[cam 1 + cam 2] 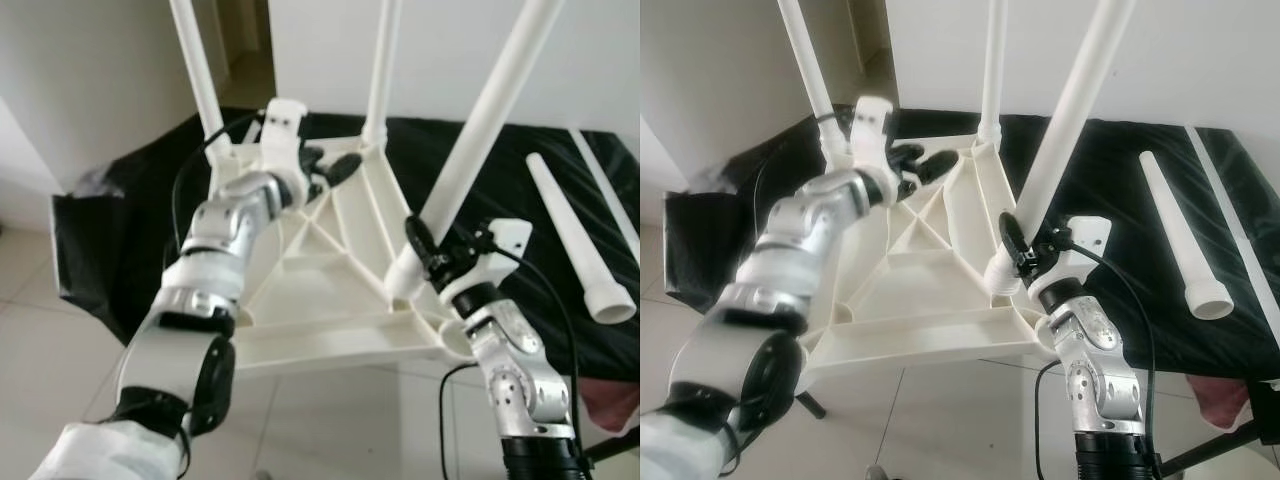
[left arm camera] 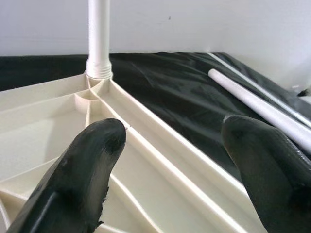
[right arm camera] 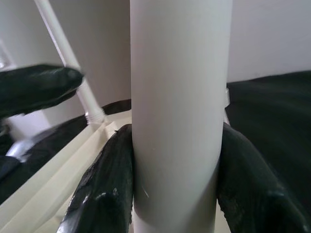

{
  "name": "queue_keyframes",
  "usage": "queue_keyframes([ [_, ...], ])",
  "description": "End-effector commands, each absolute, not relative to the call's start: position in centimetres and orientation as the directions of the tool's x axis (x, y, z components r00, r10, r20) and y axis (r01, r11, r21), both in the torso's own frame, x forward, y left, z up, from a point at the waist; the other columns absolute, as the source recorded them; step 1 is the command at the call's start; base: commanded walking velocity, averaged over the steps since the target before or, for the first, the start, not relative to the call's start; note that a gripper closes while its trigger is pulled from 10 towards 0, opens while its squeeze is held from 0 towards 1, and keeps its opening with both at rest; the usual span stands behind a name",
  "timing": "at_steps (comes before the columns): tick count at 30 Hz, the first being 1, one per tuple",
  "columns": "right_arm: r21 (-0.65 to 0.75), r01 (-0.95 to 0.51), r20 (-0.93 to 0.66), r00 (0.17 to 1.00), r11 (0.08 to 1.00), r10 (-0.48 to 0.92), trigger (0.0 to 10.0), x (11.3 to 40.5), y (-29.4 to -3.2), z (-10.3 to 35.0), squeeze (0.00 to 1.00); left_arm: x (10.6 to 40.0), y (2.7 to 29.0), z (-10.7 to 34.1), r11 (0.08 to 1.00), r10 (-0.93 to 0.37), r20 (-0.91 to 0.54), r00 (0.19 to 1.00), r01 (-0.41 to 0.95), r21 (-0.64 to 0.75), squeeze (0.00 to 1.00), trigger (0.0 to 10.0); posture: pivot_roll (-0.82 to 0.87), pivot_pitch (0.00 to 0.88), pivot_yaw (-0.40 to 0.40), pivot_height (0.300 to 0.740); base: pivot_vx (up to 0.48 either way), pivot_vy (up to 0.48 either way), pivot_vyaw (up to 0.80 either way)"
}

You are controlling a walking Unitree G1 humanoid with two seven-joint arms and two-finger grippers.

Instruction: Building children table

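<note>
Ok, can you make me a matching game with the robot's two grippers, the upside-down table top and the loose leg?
Things:
1. left gripper
2. right gripper
3. table top
4. loose leg

States:
A. lying flat on the black sheet
B. jaws shut around a standing white leg
C. upside down, with legs sticking up from its corners
D. jaws open above the ribbed underside

Pairs: 1-D, 2-B, 3-C, 4-A
</note>
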State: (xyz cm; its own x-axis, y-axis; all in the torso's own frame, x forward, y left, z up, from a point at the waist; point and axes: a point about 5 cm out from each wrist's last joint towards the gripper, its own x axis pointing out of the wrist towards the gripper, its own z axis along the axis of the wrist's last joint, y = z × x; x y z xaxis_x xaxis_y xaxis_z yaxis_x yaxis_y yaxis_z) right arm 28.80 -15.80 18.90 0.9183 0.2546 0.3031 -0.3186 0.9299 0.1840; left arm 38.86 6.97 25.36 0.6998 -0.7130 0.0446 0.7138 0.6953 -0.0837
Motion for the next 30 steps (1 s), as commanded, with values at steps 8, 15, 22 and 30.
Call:
queue_keyframes([
  [8,0.183,-0.283,0.346,0.915,0.941,0.208,10.0,29.3,-16.0,20.0,0.0,34.3,6.1,22.7,0.392,-0.919,0.038,0.392,0.92,-0.022,0.0,10.0,0.01,0.0,0.027,0.74,0.0,0.0,0.0],
  [15,0.179,-0.278,0.34,0.918,0.944,0.206,10.0,29.3,-16.0,19.9,0.0,31.5,5.0,19.4,0.275,-0.96,-0.064,0.272,0.96,-0.053,0.0,10.0,0.01,0.0,0.019,0.74,0.0,0.0,0.0],
  [22,0.176,-0.266,0.327,0.924,0.948,0.199,10.0,29.4,-16.3,19.7,0.0,28.5,4.3,16.4,0.162,-0.971,-0.174,0.162,0.987,0.017,0.0,10.0,0.01,0.0,0.014,0.74,0.0,0.0,0.0],
  [30,0.174,-0.261,0.317,0.928,0.95,0.197,10.0,29.5,-16.5,19.4,0.0,27.3,4.7,14.4,0.121,-0.952,-0.275,0.133,0.991,0.063,0.0,10.0,0.01,0.0,0.01,0.74,0.0,0.0,0.0],
])
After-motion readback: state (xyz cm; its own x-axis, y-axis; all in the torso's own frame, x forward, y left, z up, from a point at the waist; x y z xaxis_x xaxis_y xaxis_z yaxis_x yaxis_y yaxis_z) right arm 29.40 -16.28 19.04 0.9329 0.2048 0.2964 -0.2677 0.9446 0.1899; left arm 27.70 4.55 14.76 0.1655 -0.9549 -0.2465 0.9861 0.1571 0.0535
